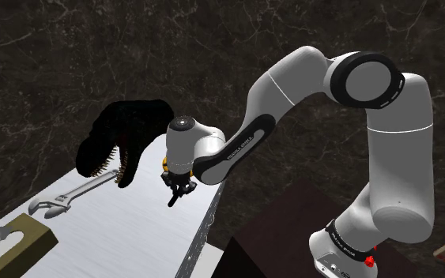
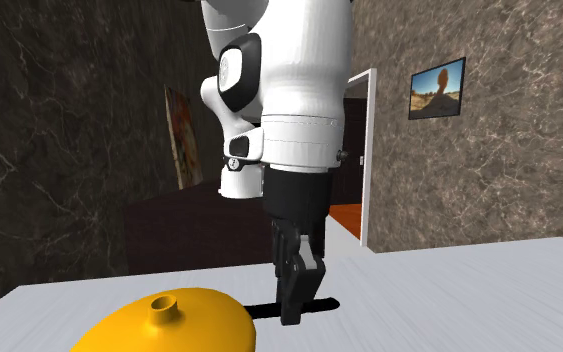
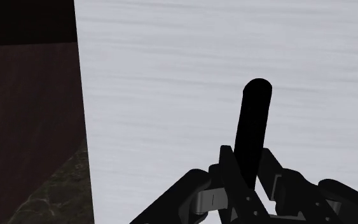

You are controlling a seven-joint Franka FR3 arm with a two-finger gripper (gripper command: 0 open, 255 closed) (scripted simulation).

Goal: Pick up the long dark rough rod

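Home interior, going by dark marbled walls (image 2: 59, 120), framed landscape picture (image 2: 437, 88), another painting (image 2: 181, 135), white door frame (image 2: 372, 150), pale tabletop (image 2: 459, 290).

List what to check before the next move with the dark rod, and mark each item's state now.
1. Rod sits between the fingers of the gripper: ok.
2. Fingers clasp the rod: ok, judging by the wrist view.
3. Rod lifted off the table: cannot tell.
4. Wrench apart from the gripper: ok.
5. Yellow domed object clear of the gripper: cannot tell; it lies close beside it.
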